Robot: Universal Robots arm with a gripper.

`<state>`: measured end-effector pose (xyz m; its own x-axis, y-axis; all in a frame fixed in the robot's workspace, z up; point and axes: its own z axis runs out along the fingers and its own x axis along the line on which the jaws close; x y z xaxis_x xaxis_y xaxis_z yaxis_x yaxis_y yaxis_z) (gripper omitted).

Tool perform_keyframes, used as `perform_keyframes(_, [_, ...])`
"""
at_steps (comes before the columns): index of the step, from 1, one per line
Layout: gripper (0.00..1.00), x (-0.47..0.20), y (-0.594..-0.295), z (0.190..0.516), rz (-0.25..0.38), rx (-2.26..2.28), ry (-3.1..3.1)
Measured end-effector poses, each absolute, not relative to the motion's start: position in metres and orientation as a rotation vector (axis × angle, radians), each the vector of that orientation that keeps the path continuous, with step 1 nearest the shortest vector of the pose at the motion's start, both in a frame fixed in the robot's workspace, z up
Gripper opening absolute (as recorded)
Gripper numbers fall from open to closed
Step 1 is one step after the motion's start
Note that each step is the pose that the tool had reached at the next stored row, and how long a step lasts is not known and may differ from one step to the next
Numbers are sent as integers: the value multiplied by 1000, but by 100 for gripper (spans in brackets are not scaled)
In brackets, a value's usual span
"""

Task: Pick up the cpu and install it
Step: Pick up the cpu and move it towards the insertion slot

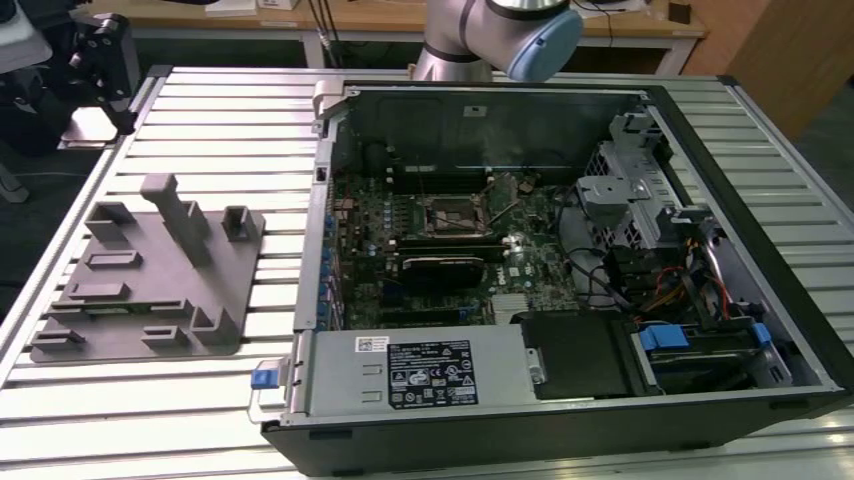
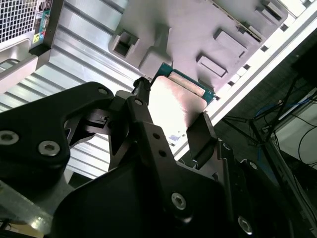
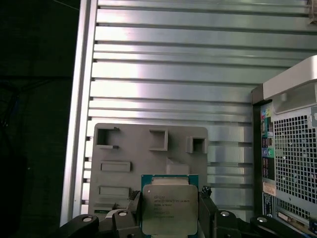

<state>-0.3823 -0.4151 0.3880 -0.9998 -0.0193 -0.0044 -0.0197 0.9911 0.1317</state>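
The gripper [image 3: 170,210] holds the cpu [image 3: 169,208] by two opposite edges, its black fingers [image 3: 206,201] pinching the chip from either side. In the first wrist view the cpu's silver metal top faces the camera, with a thin green rim showing along one edge. In the second wrist view the same chip [image 2: 173,106] appears at a slant between the two fingers [image 2: 200,135], bright with reflected light, and the green edge shows again at its far end. The cpu hangs in the air over the grey plastic tray [image 3: 148,163], which lies flat on the slatted aluminium table [image 3: 173,74] well below it, its recesses and upright posts visible behind the chip. Just beside the tray stands the open computer case [image 1: 561,280], and its perforated rear panel shows at the edge of the first wrist view. In the exterior view the motherboard lies exposed inside the case, with the black-framed cpu socket [image 1: 454,212] near its middle, the tray [image 1: 147,290] sits on the table to the exterior view's left of the case, and the robot arm [image 1: 494,30] rises at the far side of the table.
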Motion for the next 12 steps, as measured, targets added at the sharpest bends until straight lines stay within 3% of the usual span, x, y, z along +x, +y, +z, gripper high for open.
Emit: perform_keyframes(12, [55, -372, -415, 388, 207, -30, 3134])
